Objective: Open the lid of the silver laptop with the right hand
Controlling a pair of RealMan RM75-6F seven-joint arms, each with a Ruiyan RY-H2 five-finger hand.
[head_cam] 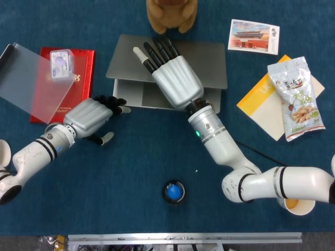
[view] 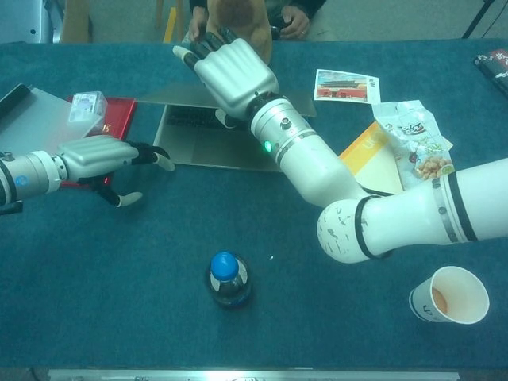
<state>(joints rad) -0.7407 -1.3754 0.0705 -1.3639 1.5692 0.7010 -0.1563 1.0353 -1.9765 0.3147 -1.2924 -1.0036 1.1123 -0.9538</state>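
Under the right hand (head_cam: pixel 175 81), whose fingers are spread flat, the silver laptop (head_cam: pixel 207 60) sits with its lid slightly raised.

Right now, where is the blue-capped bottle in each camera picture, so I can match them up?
Head view: the bottle is low and centre, seen from above.
Chest view: the bottle is left of centre, in the lower half.
Shared landmark: the silver laptop lies beyond it, under the right hand.

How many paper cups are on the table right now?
2, possibly more out of frame. One paper cup stands near the front right corner by the right arm; the rim of another shows at the far left edge in the head view.
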